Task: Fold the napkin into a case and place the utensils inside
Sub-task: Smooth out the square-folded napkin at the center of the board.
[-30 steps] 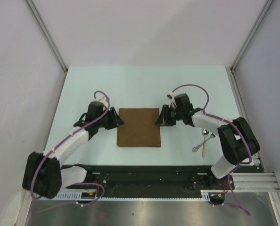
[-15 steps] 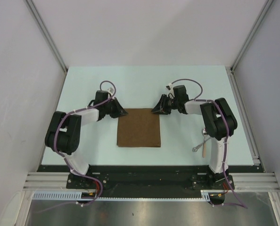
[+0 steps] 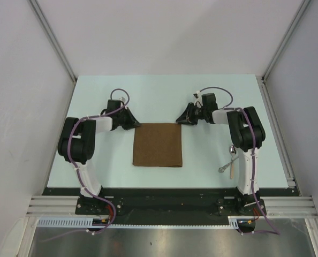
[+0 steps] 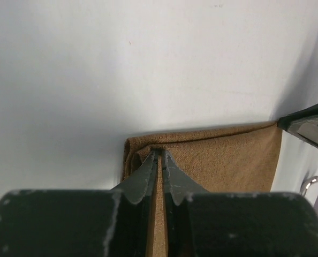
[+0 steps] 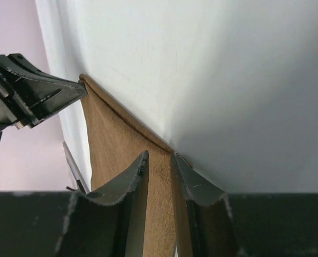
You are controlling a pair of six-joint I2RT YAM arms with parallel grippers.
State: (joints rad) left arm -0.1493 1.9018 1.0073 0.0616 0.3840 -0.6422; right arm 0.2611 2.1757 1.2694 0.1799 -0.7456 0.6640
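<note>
The napkin [image 3: 158,145] lies flat in the middle of the tabletop [image 3: 164,96], a neat brown rectangle. Both arms have gone to its far edge, one at each corner. That makes sense to me: to fold the cloth over on itself, you'd take the two far corners together and bring them toward the near edge, so the fold stays square. The utensils [image 3: 230,160] lie well apart on the right, near the right arm's base (out of the way until there's a pocket for them, I'd guess). Nothing has been folded yet as far as I can see.

The left pincer [image 4: 158,156] sits at the far-left corner, its jaws almost together. Only a thin strip of cloth shows between them, and the corner is bunched up slightly around the tips. I'd call that a firm pinch on the napkin.

The right pincer [image 5: 159,155] is at the far-right corner and looks less settled. Its jaws stand a narrow gap apart, straddling the napkin's edge, with cloth filling the space between them. From its wrist view I can't tell whether they are clamping the cloth or only bracketing it. If that side isn't gripped, a lift would likely drag the napkin askew.
</note>
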